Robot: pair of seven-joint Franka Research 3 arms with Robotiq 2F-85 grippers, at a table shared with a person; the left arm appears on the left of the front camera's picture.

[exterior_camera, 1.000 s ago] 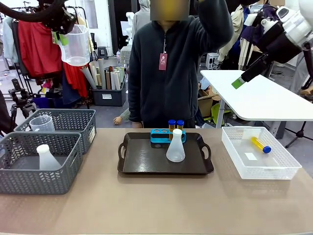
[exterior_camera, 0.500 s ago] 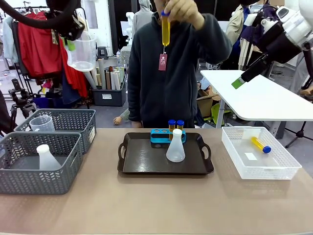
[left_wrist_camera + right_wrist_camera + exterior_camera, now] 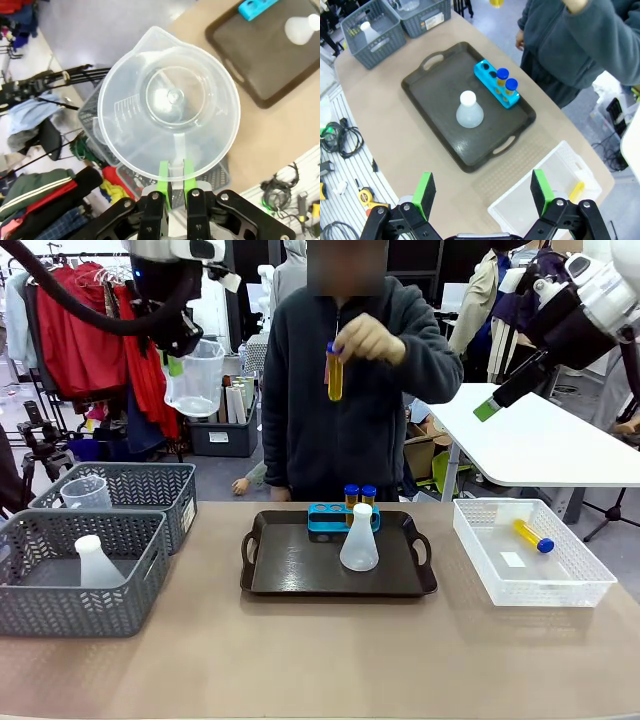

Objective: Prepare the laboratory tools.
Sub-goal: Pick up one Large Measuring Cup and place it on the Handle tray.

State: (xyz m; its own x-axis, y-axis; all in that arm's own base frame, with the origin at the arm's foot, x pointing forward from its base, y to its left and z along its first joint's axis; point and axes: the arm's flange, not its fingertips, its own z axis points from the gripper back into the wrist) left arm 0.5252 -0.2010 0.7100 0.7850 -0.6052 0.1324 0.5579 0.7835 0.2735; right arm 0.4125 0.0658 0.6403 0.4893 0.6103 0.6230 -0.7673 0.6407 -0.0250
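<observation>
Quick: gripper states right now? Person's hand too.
Left gripper: shut on the measuring beaker, by its handle.
Right gripper: open, empty.
Person's hand: holding a yellow-filled tube.

Clear beaker point(image 3: 169, 102), faint printed scale; left gripper point(image 3: 174, 172) black, pads point(image 3: 163, 175) bright green. Yellow tube point(image 3: 335, 377), blue cap. Blue rack point(image 3: 328, 519), milky white flask point(image 3: 359, 543), dark tray point(image 3: 290, 565). Grey lattice baskets point(image 3: 80, 605), white mesh bin point(image 3: 545, 597), tan table point(image 3: 300, 660).

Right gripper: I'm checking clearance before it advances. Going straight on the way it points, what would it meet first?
The right gripper, fingers open, would probably meet the black tray, near the conical flask; nothing shows in between, though depth is unclear.
</observation>
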